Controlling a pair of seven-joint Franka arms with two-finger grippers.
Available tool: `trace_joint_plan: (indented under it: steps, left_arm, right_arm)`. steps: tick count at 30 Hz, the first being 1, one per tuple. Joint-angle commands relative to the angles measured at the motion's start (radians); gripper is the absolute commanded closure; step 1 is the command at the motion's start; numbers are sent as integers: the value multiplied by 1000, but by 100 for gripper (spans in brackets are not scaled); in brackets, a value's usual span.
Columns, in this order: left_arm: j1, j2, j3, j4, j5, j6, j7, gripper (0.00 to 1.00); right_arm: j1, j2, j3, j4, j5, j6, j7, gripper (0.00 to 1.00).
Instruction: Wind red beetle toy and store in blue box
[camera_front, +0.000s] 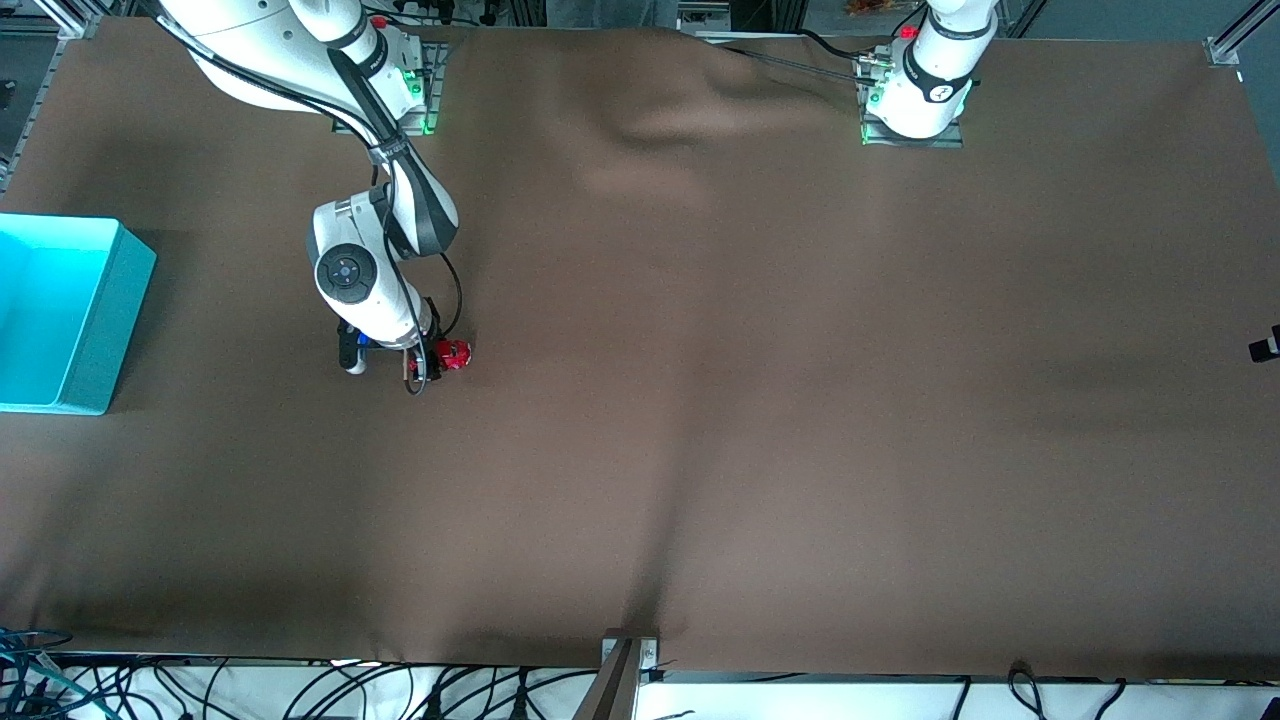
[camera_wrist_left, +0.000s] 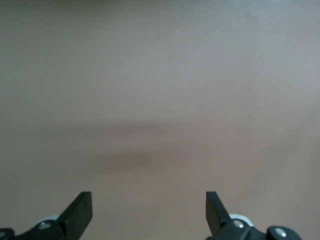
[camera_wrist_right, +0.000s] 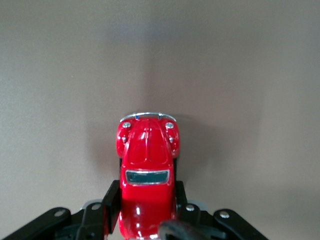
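Observation:
The red beetle toy (camera_front: 456, 354) (camera_wrist_right: 146, 160) is a small glossy red car with silvery trim, low on the brown cloth toward the right arm's end of the table. My right gripper (camera_front: 432, 360) (camera_wrist_right: 145, 194) is shut on it, one black finger (camera_wrist_right: 111, 196) pressed against each flank of its body. The blue box (camera_front: 108, 318) stands open-topped at the table's edge on the right arm's end, apart from the toy. In the left wrist view my left gripper (camera_wrist_left: 148, 201) is open over bare cloth with nothing between its fingers. That arm is moving, and only its base (camera_front: 922, 85) and a small dark part of its hand show in the front view.
A brown cloth (camera_front: 700, 400) with soft wrinkles covers the whole table. A small dark part of my left hand pokes in at the front view's edge on the left arm's end. Cables hang along the edge nearest the front camera.

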Motion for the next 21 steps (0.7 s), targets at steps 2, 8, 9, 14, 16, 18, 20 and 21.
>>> trace_joint_plan:
  steps: [2,8,9,14,16,18,20,21]
  left_arm:
    - [17,-8,-1,-4,-24,-10,58,0]
    - [29,-8,-1,-5,-24,-10,61,0]
    - [32,-8,-1,-5,-24,-10,61,0]
    - [35,-8,-1,-5,-25,-10,76,0]
    - [37,-8,-3,-5,-25,-10,80,0]
    - [41,-8,-3,-4,-25,-10,80,0]
    - [43,-8,-1,-5,-25,-10,80,0]
    - [43,-6,-1,-5,-25,-10,81,0]
  right_arm:
    - [-3,-12,-4,-7,-54,5,-15,100]
    - [-11,-14,-5,-9,-55,-1,-86,100]
    - [-12,-14,-5,-9,-55,-3,-94,100]
    - [-22,-14,-5,-9,-55,-4,-115,100]
    - [-23,-13,-5,-9,-55,-4,-120,100]
    - [-25,-12,-7,-9,-57,-4,-124,100]
    - [-29,-14,-7,-9,-57,-4,-126,100]
    - [-29,-14,-8,-7,-57,-4,-127,100]
